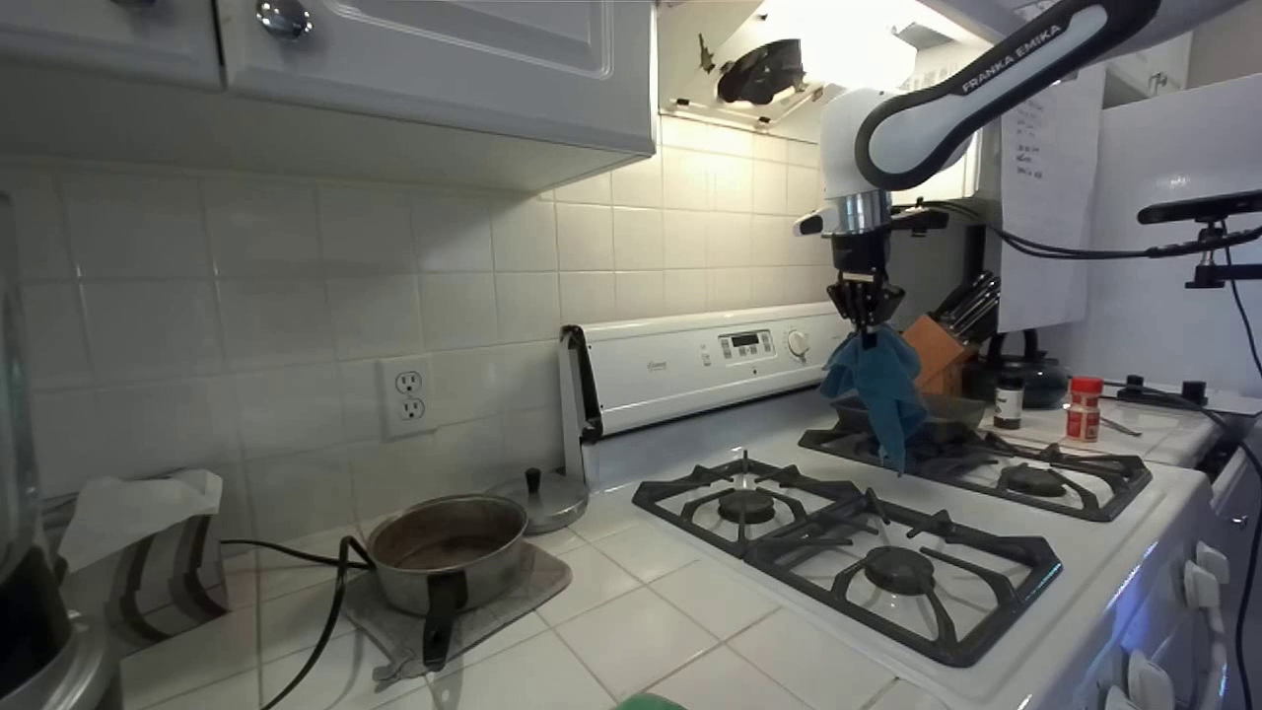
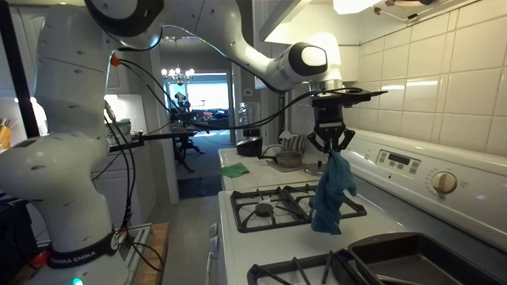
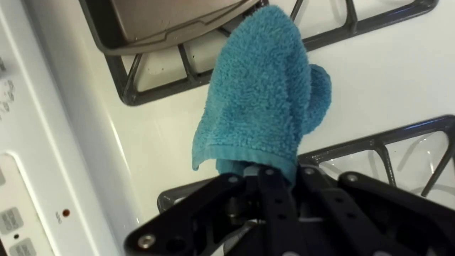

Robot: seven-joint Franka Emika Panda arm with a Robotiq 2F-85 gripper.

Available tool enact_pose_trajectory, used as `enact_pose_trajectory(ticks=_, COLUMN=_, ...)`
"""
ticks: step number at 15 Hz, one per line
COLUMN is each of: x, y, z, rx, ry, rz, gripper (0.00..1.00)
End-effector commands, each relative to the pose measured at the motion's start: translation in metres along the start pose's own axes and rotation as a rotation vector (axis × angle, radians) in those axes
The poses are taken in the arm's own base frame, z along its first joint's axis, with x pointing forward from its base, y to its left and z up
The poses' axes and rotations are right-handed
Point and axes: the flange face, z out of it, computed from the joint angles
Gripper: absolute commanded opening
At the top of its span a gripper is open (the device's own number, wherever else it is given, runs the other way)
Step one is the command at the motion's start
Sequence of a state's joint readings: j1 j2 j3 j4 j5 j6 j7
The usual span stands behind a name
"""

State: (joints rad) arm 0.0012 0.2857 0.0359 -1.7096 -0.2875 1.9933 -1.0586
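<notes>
My gripper (image 1: 868, 333) is shut on a blue terry cloth (image 1: 880, 385) and points straight down. In an exterior view the gripper (image 2: 332, 149) holds the cloth (image 2: 334, 190) by its upper end, and the cloth hangs folded above the white stovetop (image 2: 253, 247). In the wrist view the cloth (image 3: 261, 92) spreads out from the fingertips (image 3: 288, 174), with its hemmed edge near them. The pinched part is hidden between the fingers. A dark baking pan (image 2: 422, 257) sits on a black burner grate (image 2: 295, 269) beside the cloth; the pan (image 3: 170, 21) also shows in the wrist view.
The stove's control panel (image 1: 730, 355) rises behind. A saucepan (image 1: 449, 552) and a lid (image 1: 544, 498) stand on the tiled counter. A knife block (image 1: 935, 350), a kettle (image 1: 1030, 380) and a red-capped jar (image 1: 1084, 412) stand beyond the stove. A green cloth (image 2: 234, 170) lies on the counter.
</notes>
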Motion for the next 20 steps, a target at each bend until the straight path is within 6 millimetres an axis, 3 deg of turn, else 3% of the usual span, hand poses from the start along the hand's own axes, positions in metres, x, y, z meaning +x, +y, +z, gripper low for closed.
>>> enact_pose_trajectory(ticks=1, x=0.035, y=0.022, z=-0.003, rx=-0.014, ry=0.019, rz=-0.121, gripper=0.02)
enact_pose_trajectory(ticks=5, x=0.073, y=0.03, z=-0.011, rx=-0.033, ry=0.055, rz=-0.262, gripper=0.02)
enact_pose_trajectory(ticks=11, x=0.137, y=0.034, z=-0.006, rx=-0.016, ry=0.109, rz=-0.57, gripper=0.02)
enact_pose_trajectory(ticks=20, x=0.196, y=0.021, z=-0.001, rx=0.065, ry=0.156, rz=-0.878, gripper=0.02)
